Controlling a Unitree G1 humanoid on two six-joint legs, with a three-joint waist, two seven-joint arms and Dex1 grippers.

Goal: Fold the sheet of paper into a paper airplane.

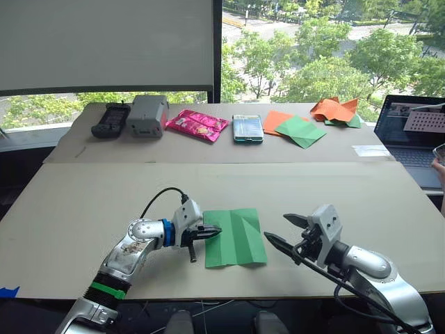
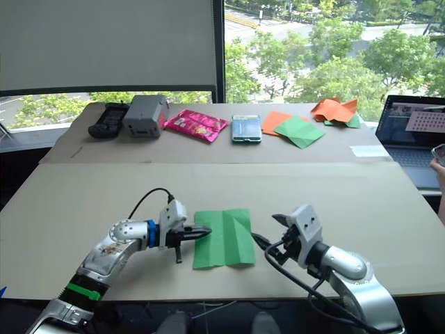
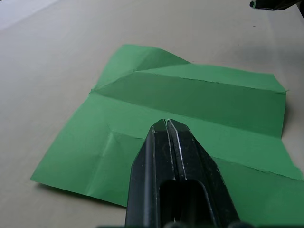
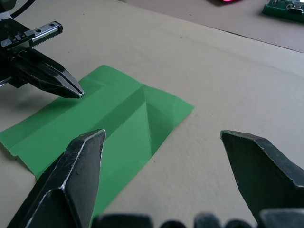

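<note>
The sheet of paper (image 1: 235, 238) is bright green and lies flat near the table's front edge as a creased rectangle, with one far corner creased diagonally. A paper airplane is out of view. My left gripper (image 1: 215, 231) is shut, and its tip rests over the sheet's left edge; the left wrist view shows the closed fingers (image 3: 167, 156) above the green sheet (image 3: 199, 99). My right gripper (image 1: 277, 228) stands open just right of the sheet, nothing between its fingers (image 4: 80, 166). In the right wrist view the sheet (image 4: 118, 114) lies ahead of that gripper.
Along the back table lie a black controller (image 1: 110, 120), a grey box (image 1: 147, 115), a pink packet (image 1: 197, 125), a teal packet (image 1: 247, 129), orange and dull green sheets (image 1: 295, 130) and a crumpled paper heap (image 1: 336, 111). A laptop (image 1: 414, 136) sits far right.
</note>
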